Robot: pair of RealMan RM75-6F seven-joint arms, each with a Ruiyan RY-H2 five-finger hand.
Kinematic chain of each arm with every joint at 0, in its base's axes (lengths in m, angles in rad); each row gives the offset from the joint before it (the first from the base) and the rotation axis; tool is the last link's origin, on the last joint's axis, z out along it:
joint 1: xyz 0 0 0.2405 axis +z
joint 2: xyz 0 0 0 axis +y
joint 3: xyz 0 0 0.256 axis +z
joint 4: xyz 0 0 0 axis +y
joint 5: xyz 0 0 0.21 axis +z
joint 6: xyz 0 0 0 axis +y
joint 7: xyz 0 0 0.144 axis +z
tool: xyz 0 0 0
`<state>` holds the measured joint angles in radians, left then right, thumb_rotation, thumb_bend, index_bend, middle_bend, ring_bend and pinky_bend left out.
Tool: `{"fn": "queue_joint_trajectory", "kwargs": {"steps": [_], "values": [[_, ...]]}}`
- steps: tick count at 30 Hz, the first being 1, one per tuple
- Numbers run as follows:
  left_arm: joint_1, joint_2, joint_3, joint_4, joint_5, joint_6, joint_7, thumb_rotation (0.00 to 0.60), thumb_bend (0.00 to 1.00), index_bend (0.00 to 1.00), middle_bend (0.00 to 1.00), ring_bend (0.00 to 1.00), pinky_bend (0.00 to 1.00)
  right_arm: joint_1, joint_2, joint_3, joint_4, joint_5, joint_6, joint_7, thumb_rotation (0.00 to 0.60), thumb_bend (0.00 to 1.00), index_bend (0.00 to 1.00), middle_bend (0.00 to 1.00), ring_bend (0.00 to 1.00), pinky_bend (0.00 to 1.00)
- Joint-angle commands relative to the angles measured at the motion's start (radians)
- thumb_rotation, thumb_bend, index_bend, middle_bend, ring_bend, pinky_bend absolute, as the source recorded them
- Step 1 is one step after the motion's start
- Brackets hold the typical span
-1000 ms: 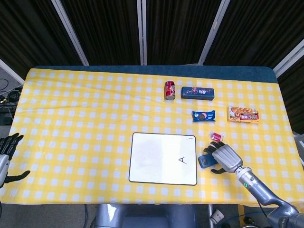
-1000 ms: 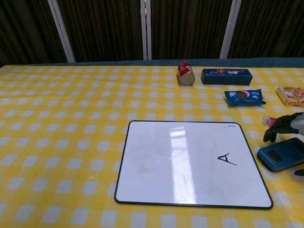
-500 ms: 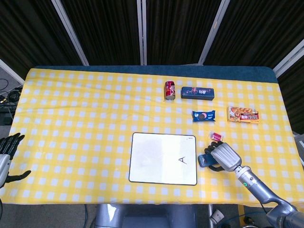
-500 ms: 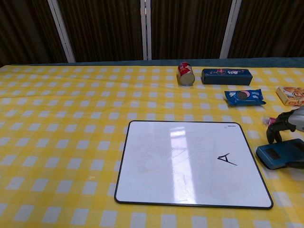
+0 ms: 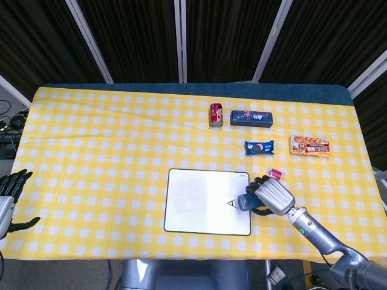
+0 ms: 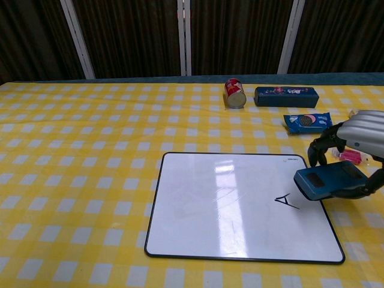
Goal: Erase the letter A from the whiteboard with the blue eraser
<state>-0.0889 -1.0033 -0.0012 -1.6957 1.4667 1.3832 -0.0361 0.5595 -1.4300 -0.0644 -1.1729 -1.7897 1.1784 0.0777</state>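
Right robot hand (image 6: pixel 354 157) has the blue eraser (image 6: pixel 328 180) clamped between fingers and thumb, hovering at the whiteboard's (image 6: pixel 228 210) right edge, right beside the letter A (image 6: pixel 285 201). Looks like a light, stiff block, so gripping the long sides seems fine; flat face down to wipe. Left robot hand (image 5: pixel 9 196) sits off the counter's (image 5: pixel 109 151) left edge, fingers spread, holding nothing.

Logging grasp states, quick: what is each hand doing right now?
Left hand: open, holding nothing.
Right hand: holding the blue eraser over the whiteboard.
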Motion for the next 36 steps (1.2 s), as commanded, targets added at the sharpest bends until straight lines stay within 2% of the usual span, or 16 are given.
{"fn": "queue_joint_trajectory", "kwargs": {"steps": [1, 4, 7, 15, 25, 32, 36], "values": [[-0.001, 0.0, 0.0, 0.001, -0.002, -0.002, 0.0, 0.6, 0.0, 0.0, 0.0, 0.0, 0.0, 0.043, 0.015, 0.029, -0.077, 0.021, -0.057, -0.055, 0.6, 0.29, 0.5, 0.51, 0.37, 0.45], [-0.003, 0.0, -0.003, 0.005, -0.008, -0.005, -0.006, 0.6, 0.0, 0.0, 0.0, 0.0, 0.0, 0.091, -0.027, 0.08, -0.102, 0.097, -0.167, -0.136, 0.6, 0.35, 0.51, 0.52, 0.38, 0.46], [-0.003, 0.001, -0.003, 0.008, -0.011, -0.006, -0.01, 0.6, 0.0, 0.0, 0.0, 0.0, 0.0, 0.1, -0.056, 0.105, -0.1, 0.151, -0.204, -0.191, 0.6, 0.41, 0.52, 0.52, 0.39, 0.47], [-0.004, 0.001, -0.004, 0.014, -0.021, -0.013, -0.019, 0.6, 0.0, 0.0, 0.0, 0.0, 0.0, 0.115, -0.101, 0.11, -0.085, 0.227, -0.271, -0.265, 0.6, 0.43, 0.53, 0.53, 0.4, 0.48], [-0.006, -0.003, -0.002, 0.015, -0.025, -0.018, -0.011, 0.6, 0.0, 0.0, 0.0, 0.0, 0.0, 0.118, -0.074, 0.062, -0.138, 0.21, -0.288, -0.257, 0.6, 0.47, 0.59, 0.59, 0.48, 0.52], [-0.008, -0.005, -0.005, 0.018, -0.031, -0.022, -0.009, 0.6, 0.0, 0.0, 0.0, 0.0, 0.0, 0.117, -0.009, -0.016, -0.25, 0.153, -0.308, -0.281, 0.6, 0.47, 0.59, 0.59, 0.48, 0.52], [-0.008, -0.005, -0.005, 0.018, -0.033, -0.023, -0.01, 0.6, 0.0, 0.0, 0.0, 0.0, 0.0, 0.112, 0.008, -0.04, -0.285, 0.13, -0.301, -0.272, 0.6, 0.48, 0.59, 0.59, 0.48, 0.52]]}}
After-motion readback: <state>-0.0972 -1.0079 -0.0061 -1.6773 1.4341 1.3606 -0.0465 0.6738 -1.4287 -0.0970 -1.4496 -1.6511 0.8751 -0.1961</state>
